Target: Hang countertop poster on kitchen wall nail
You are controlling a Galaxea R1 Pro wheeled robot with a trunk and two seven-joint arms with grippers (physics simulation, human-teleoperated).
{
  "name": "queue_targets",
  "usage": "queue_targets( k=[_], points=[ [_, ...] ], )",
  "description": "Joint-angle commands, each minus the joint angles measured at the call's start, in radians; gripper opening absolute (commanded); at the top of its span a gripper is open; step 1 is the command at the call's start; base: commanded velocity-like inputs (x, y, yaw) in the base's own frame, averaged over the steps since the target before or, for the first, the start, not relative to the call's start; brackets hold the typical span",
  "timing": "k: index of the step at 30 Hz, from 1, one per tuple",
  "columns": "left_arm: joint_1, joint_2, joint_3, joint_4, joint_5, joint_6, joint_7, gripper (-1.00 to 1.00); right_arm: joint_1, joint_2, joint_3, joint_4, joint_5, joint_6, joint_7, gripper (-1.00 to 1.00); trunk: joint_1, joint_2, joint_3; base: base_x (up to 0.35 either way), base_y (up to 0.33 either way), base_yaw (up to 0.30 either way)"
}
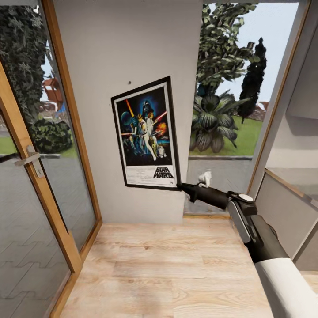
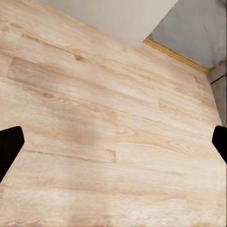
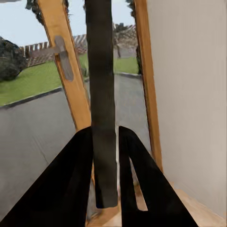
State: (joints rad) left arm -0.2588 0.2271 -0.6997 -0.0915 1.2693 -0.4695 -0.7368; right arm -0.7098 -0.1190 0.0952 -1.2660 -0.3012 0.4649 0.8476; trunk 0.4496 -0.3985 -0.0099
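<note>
One corner of the poster point(image 1: 145, 134) is pinched by the right gripper point(image 1: 182, 187). From there, the poster stretches up and leftward, tilted in front of the wall. Higher up, a nail point(image 1: 130, 82) is seen. The left gripper point(image 2: 113, 146) is spread wide, holding nothing.

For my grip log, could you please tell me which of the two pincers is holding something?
The right pincer: its fingers clamp the poster's lower right corner in front of the wall. The left pincer hangs open over the floor.

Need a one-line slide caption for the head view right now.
Right gripper holds the tilted poster by its lower corner in front of the wall, below the nail.
</note>
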Motion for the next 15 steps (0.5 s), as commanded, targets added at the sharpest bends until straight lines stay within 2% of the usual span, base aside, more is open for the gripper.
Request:
queue_targets(
  k=[1, 3, 4, 5, 6, 15],
  points=[
    [0.0, -0.002, -0.006, 0.01, 0.008, -0.005, -0.017, 1.0, -0.02, -0.001, 0.002, 0.001, -0.011, 0.017, 0.003, -1.0, 0.0, -0.002, -0.001, 0.0, 0.0, 0.0],
    [0.0, -0.01, -0.005, 0.035, 0.008, -0.006, -0.048, 1.0, -0.069, -0.001, 0.001, 0.002, -0.03, 0.07, 0.013, -1.0, 0.0, -0.002, -0.001, 0.0, 0.0, 0.0],
    [0.0, -0.013, -0.005, 0.047, 0.008, -0.007, -0.061, 1.0, -0.117, -0.001, 0.001, 0.002, -0.058, 0.111, 0.035, -1.0, 0.0, -0.002, -0.001, 0.0, 0.0, 0.0],
    [0.0, -0.014, -0.005, 0.048, 0.008, -0.007, -0.064, 1.0, -0.129, -0.001, 0.001, 0.003, -0.064, 0.117, 0.043, -1.0, 0.0, -0.002, -0.001, 0.0, 0.0, 0.0],
    [0.0, -0.015, -0.005, 0.054, 0.008, -0.007, -0.077, 1.0, -0.168, -0.001, 0.001, 0.004, -0.086, 0.136, 0.079, -1.0, 0.0, -0.002, -0.001, 0.0, 0.0, 0.0],
    [0.0, -0.017, -0.004, 0.056, 0.008, -0.008, -0.088, 1.0, -0.202, -0.001, 0.0, 0.008, -0.102, 0.145, 0.127, -1.0, 0.0, -0.002, -0.001, 0.0, 0.0, 0.0]
  ],
)
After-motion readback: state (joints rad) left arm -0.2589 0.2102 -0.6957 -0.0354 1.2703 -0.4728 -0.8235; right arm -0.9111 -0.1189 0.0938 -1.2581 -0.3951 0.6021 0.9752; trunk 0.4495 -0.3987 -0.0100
